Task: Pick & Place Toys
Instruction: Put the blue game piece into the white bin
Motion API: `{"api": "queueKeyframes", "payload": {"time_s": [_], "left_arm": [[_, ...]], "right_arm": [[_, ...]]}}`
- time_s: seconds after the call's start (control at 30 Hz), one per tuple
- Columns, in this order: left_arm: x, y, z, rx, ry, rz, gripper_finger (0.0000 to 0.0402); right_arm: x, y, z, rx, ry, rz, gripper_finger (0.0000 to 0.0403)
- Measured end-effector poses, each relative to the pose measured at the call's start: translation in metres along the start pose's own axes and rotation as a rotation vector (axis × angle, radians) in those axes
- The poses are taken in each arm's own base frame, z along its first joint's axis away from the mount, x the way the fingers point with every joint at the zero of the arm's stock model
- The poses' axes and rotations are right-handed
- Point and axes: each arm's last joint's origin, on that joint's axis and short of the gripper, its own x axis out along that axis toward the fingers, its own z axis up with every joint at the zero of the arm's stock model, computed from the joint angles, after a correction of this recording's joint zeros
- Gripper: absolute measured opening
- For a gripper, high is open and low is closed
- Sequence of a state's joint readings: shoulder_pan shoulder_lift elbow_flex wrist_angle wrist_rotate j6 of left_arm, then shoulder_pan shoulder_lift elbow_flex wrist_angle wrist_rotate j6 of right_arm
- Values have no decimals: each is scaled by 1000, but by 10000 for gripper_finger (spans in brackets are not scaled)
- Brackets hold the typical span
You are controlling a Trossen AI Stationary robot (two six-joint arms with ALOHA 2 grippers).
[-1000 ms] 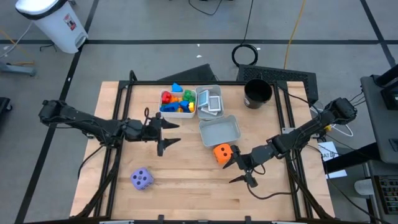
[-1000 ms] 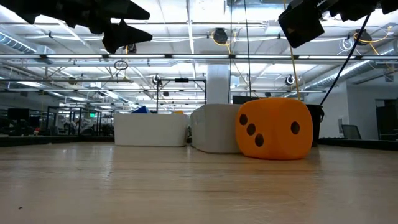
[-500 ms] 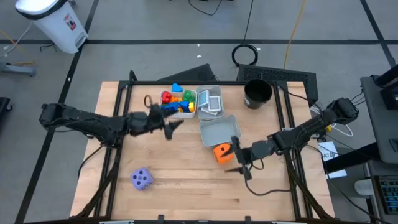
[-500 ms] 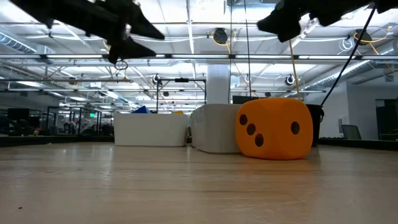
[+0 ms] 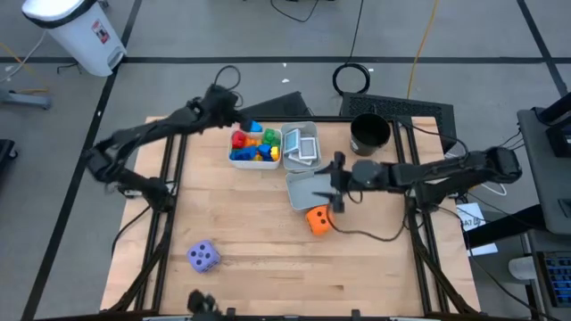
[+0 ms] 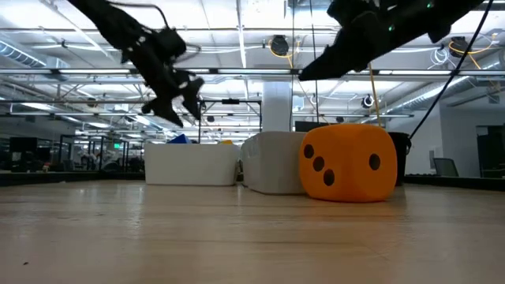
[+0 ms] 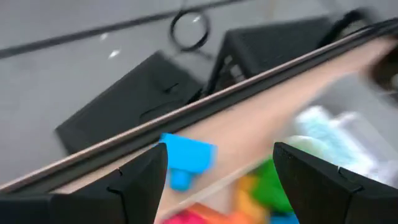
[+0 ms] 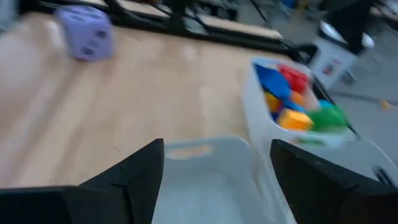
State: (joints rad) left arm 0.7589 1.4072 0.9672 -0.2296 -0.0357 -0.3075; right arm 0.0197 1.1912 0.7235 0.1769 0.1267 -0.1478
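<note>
Wooden table (image 5: 268, 267) with a dark frame along its edges. Near the far edge, three bins in a cluster: white bin (image 5: 234, 159) at far centre, grey bin (image 5: 311, 132) just beside it, a third grey bin (image 5: 312, 189) nearer the middle, tilted. Black cup (image 5: 369, 134) toward the far right corner. Beyond the table: white trash can (image 5: 76, 34) on the floor, cable coil (image 5: 352, 78), yellow cable (image 5: 423, 40).

We've got a grey floor (image 5: 178, 36) with dark tape lines, a white bin (image 5: 76, 31) in the corner, and bright ceiling lights (image 6: 237, 39) over a big open hall.
</note>
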Motion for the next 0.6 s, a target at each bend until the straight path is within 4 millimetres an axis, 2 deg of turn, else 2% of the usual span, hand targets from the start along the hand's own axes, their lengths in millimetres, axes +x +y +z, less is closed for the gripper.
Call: {"api": "queueKeyframes", "payload": {"time_s": [0.17,0.27,0.4,0.6], "left_arm": [[49,16,11,80,100,44,298],[73,15,16,116,172,50,299],[98,15,21,54,301,90,298],[126,16,13,-1,464,157,298]], "right_arm": [[2,-23,-5,39,12,16,270],[2,-31,-7,51,8,51,270],[2,-39,-9,41,12,42,270],[1,-49,-10,10,12,5,270]]}}
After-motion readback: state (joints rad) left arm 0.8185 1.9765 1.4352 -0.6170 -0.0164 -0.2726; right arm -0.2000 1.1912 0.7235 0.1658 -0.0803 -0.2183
